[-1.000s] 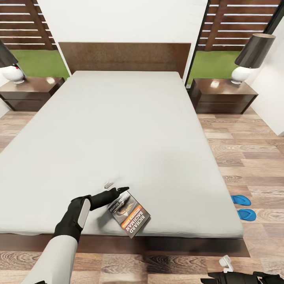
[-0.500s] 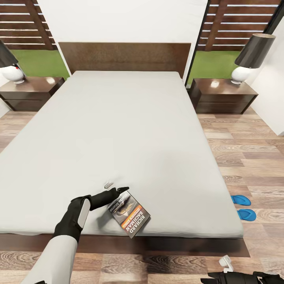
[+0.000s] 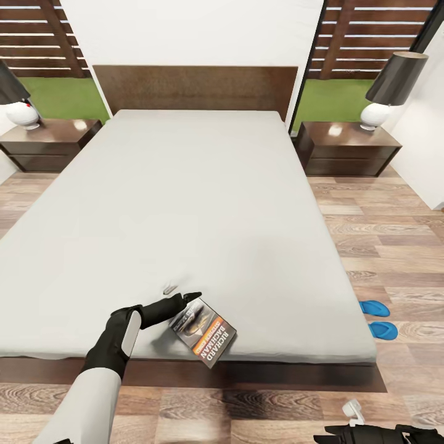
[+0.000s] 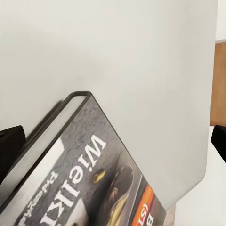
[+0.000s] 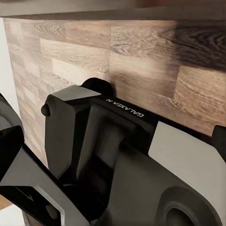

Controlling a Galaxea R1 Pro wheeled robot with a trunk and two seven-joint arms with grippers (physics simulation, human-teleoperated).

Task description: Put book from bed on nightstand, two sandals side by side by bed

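At the near bottom edge of the head view, the right claw (image 3: 377, 431) sits low over the wood-plank floor (image 3: 382, 246) in front of the bed's foot; whether its fingers are spread or pressed together cannot be told. Just beyond, the left claw (image 3: 185, 304) reaches over the foot end of the bed (image 3: 185, 203) and holds its fingers wide open at one corner of the book (image 3: 205, 333). The book is tilted, cover up, near the bed's foot edge; the wrist view shows its spine corner (image 4: 77, 101) raised off the pale mattress. On the floor just beside the bed's right side, near its foot, the two sandals (image 3: 379, 319) lie one behind the other, close together. Farther off, a nightstand (image 3: 348, 148) flanks the headboard on the right and another nightstand (image 3: 49, 142) on the left, each carrying a lamp (image 3: 388, 89).
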